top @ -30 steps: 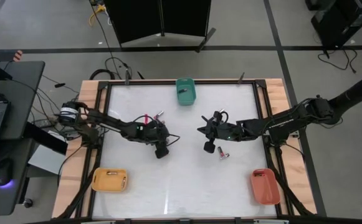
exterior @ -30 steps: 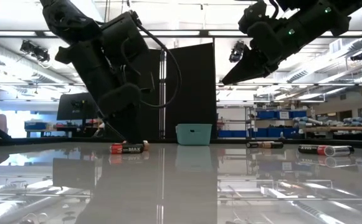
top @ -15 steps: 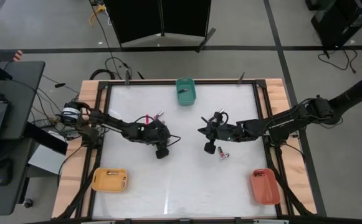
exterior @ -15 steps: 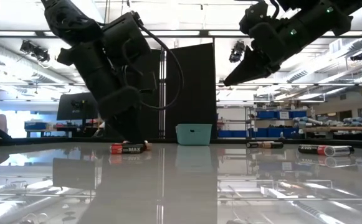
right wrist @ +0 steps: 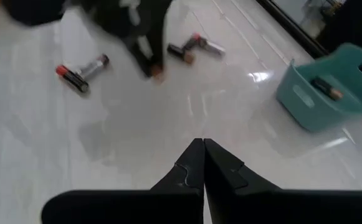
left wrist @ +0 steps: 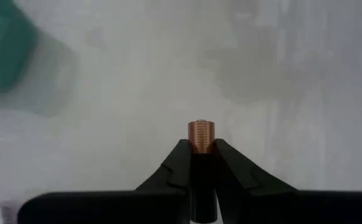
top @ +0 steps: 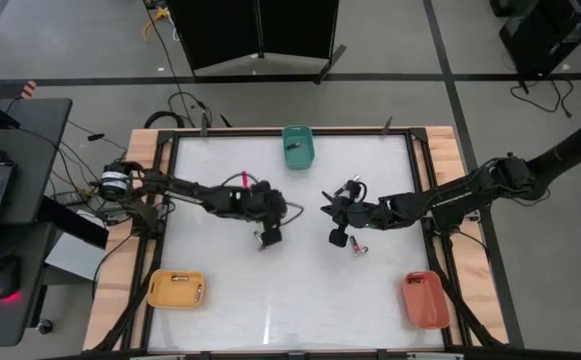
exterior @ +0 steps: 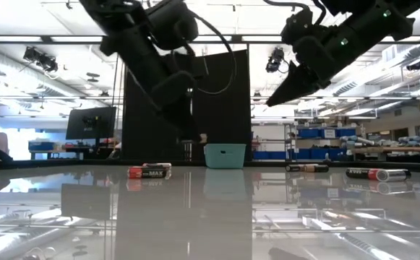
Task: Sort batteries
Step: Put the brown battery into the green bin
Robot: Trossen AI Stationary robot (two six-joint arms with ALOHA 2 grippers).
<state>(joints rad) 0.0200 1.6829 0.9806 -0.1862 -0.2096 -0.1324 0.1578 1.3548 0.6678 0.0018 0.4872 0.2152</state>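
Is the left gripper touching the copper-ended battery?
Touching. The left wrist view shows the left gripper with both fingers pressed against the copper-ended battery, no gap either side.

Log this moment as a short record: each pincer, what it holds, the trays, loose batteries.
left pincer: shut on a copper-ended battery, lifted over mid-table
right pincer: shut, empty, above the table right of centre
teal tray: far edge, one battery inside
yellow tray: near left corner
red tray: near right corner
loose batteries: several, around the right pincer and by the left arm
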